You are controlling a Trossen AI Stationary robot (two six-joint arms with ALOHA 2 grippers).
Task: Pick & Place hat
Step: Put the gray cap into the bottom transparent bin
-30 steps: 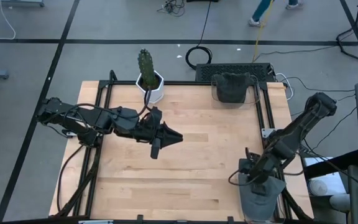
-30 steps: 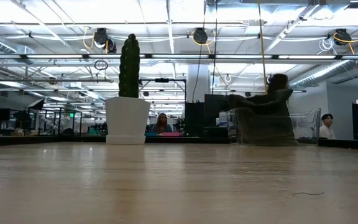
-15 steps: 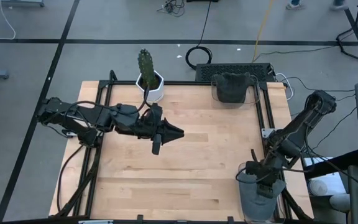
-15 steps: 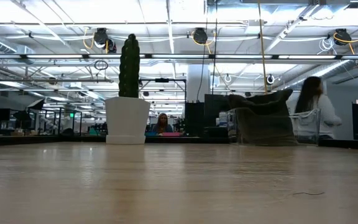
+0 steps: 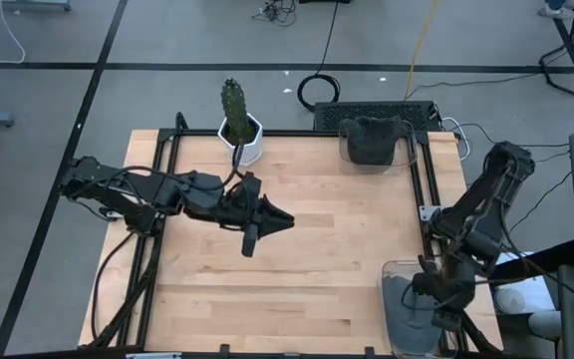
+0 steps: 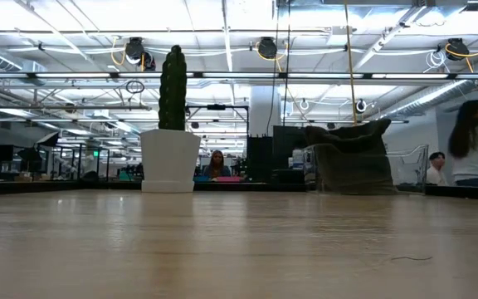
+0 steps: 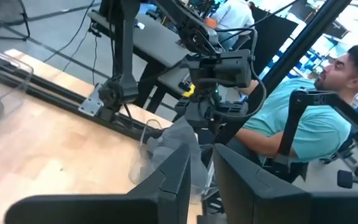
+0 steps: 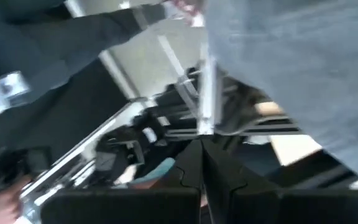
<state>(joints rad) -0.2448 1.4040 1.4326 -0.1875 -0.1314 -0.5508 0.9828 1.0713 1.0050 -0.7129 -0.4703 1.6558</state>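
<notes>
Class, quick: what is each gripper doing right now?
Left gripper: over the table's middle; slightly open.
Right gripper: shut, over the clear bin; holding nothing visible.

- The clear bin (image 5: pixel 399 274) at the surface's near right corner is cut off by the high view's bottom edge.
- The right wrist view is blurred; the grey hat (image 8: pixel 303 68) there runs off-frame.

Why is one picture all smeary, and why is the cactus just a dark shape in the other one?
Right wrist view: streaked and soft all over, so the grey hat looks smeared. Low view: bright ceiling lights sit behind the cactus, so it shows dark like a silhouette. High view: even light, sharp.
</notes>
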